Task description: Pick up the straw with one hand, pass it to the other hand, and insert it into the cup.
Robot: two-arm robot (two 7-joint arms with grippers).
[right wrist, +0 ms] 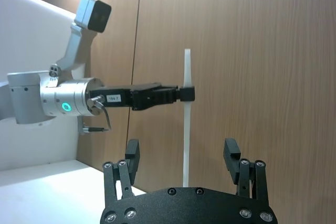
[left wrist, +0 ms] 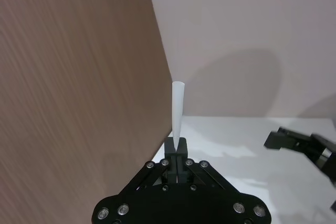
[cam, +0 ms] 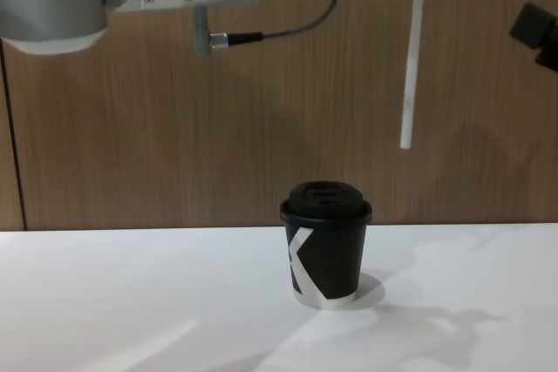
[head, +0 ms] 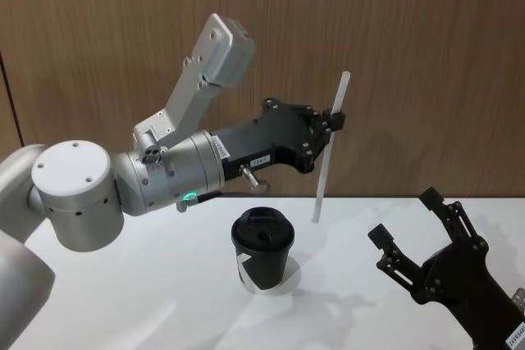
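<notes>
The white straw hangs nearly upright in the air, pinched near its upper part by my left gripper, which is shut on it. In the left wrist view the straw sticks out from between the closed fingers. Its lower end is above and to the right of the black lidded cup, which stands upright on the table. My right gripper is open and holds nothing, low at the right, apart from the straw. From its wrist, the straw stands beyond the spread fingers.
A brown wood-panel wall rises right behind the white table. The bulky silver-grey left arm with its green ring reaches across above the table's left half and the cup.
</notes>
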